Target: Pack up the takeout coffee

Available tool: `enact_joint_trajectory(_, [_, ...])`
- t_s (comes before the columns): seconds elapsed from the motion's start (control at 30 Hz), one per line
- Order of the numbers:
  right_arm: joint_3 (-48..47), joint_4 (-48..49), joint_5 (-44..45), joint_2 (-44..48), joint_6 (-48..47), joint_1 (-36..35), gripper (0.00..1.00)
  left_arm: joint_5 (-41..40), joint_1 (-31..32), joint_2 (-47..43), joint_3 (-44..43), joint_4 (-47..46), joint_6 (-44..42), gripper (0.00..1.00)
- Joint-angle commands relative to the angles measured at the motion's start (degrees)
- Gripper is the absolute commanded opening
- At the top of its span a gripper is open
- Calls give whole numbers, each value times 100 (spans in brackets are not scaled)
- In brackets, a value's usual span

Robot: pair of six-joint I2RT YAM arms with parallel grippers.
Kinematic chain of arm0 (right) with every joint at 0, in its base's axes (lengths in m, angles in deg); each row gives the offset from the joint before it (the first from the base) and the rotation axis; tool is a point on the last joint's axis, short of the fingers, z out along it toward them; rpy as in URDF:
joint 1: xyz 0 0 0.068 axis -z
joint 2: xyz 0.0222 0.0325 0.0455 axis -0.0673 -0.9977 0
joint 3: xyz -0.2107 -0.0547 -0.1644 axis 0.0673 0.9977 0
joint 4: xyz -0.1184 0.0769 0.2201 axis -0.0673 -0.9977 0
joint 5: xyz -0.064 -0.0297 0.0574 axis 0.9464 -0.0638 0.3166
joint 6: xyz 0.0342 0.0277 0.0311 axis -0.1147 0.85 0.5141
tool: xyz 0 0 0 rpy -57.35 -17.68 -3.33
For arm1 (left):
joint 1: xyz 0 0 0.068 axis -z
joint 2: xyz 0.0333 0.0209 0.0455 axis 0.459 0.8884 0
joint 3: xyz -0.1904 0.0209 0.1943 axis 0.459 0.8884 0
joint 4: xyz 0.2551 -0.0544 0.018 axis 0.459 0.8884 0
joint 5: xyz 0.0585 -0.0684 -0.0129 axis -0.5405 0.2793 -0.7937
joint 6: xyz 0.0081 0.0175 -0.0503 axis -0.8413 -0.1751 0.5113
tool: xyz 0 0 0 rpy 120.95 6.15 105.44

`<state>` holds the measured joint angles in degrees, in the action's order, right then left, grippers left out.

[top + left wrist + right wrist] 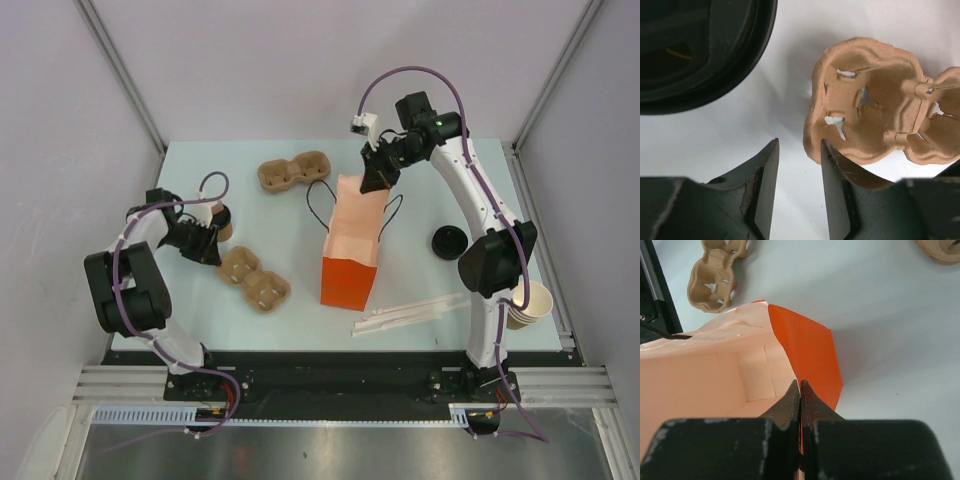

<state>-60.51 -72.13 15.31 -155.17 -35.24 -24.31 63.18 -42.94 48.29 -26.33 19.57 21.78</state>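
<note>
From above, my left gripper [208, 244] hides most of the takeout coffee [226, 226]; the left wrist view gives me only its blurred black lid [700, 50], cut off at the top-left corner.

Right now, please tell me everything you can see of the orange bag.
The orange bag looks like paper, pale peach inside, with thin black cord handles. It stands open in the middle of the table. The right hand is shut on its far rim. What shows of its inside is empty.

Loose black lid [447, 241] lies beside orange bag [348, 283].
</note>
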Motion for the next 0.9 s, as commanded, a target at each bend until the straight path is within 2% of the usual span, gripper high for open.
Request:
enact_joint_trajectory(0.0, [-170, -27, -260, 196, 73, -12, 0, 320, 6, 135, 59, -202, 36, 43])
enact_joint_trajectory(0.17, [-170, -18, -287, 188, 117, -21, 0, 303, 15, 162, 139, -316, 0, 41])
enact_joint_trajectory(0.27, [-178, -27, -305, 188, 134, -30, 0, 312, 15, 162, 156, -308, -43, 33])
enact_joint_trajectory(0.3, [-170, -18, -305, 188, 143, -38, 0, 338, 15, 170, 147, -238, -96, 23])
enact_joint_trajectory(0.4, [-170, -9, -331, 196, 178, -47, 0, 417, 15, 100, 104, -63, -210, 10])
enact_joint_trajectory(0.5, [-170, -9, -357, 214, 231, -56, 0, 531, 6, -136, -71, 253, -263, 0])
enact_joint_trajectory(0.67, [-108, 43, -419, 284, 337, -73, 0, 654, 15, -690, -748, 921, -307, 0])
enact_joint_trajectory(0.87, [94, 123, -366, 433, 363, -135, 0, 637, 15, -1130, -2285, 1827, -255, 0])
